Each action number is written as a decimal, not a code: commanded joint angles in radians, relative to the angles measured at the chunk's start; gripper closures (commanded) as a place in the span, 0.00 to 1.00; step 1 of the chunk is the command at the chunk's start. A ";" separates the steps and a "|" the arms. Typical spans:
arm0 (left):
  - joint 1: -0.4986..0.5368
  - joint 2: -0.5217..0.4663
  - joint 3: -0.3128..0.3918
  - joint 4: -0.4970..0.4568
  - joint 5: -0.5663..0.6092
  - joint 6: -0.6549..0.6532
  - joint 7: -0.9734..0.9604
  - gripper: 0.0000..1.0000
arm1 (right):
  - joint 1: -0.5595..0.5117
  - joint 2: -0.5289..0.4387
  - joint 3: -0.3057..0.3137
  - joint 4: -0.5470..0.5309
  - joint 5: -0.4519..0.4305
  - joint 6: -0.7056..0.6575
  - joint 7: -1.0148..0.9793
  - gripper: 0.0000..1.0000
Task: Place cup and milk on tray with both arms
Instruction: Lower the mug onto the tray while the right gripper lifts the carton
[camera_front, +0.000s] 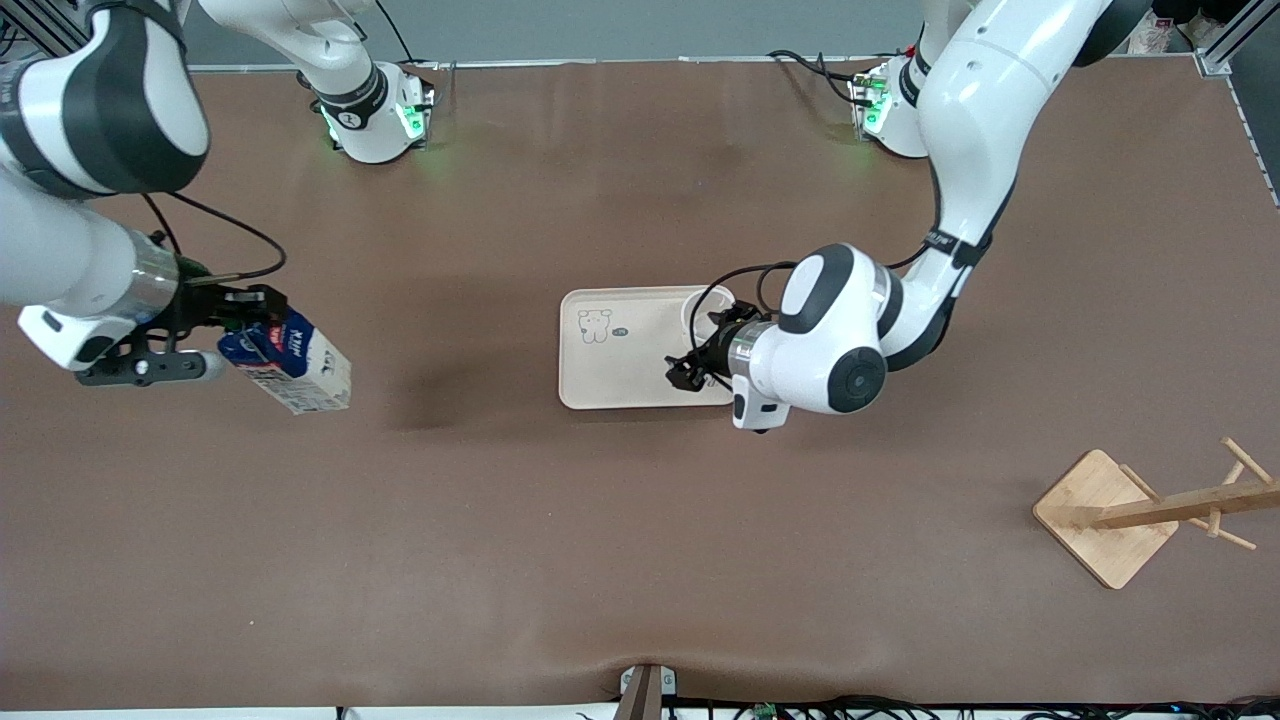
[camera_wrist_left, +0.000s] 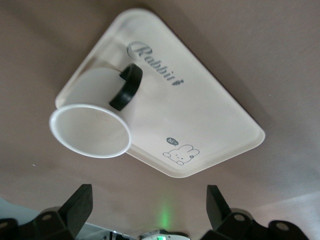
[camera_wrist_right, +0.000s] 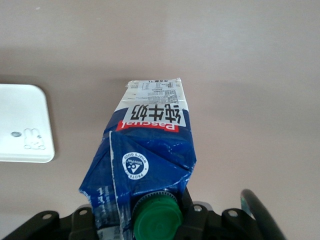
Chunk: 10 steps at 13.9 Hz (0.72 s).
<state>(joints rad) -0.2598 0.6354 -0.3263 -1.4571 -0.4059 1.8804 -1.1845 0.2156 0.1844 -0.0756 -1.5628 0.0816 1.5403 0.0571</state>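
One end effector (camera_front: 235, 335) clamps the milk (camera_front: 290, 365) tilted, cap toward it; the other (camera_wrist_left: 147, 210) gapes.

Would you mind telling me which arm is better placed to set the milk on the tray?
The right: its gripper is shut on the milk in the air. The left gripper, fingers open, is over the tray, where the cup already stands.

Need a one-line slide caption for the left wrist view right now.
Open left gripper above the white cup, which stands on a corner of the cream tray with its black handle toward the "Rabbit" lettering.
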 joint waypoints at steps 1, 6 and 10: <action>0.020 -0.106 0.023 -0.019 0.114 -0.043 -0.018 0.00 | 0.077 0.041 -0.009 0.029 0.117 -0.011 0.039 1.00; 0.042 -0.189 0.026 -0.020 0.511 -0.099 -0.017 0.00 | 0.237 0.151 -0.009 0.156 0.148 -0.017 0.314 1.00; 0.122 -0.264 0.024 -0.022 0.590 -0.135 0.014 0.00 | 0.349 0.249 -0.009 0.239 0.152 -0.006 0.470 1.00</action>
<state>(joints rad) -0.1758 0.4345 -0.3040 -1.4552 0.1610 1.7655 -1.1839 0.5156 0.3579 -0.0739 -1.4160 0.2159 1.5506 0.4485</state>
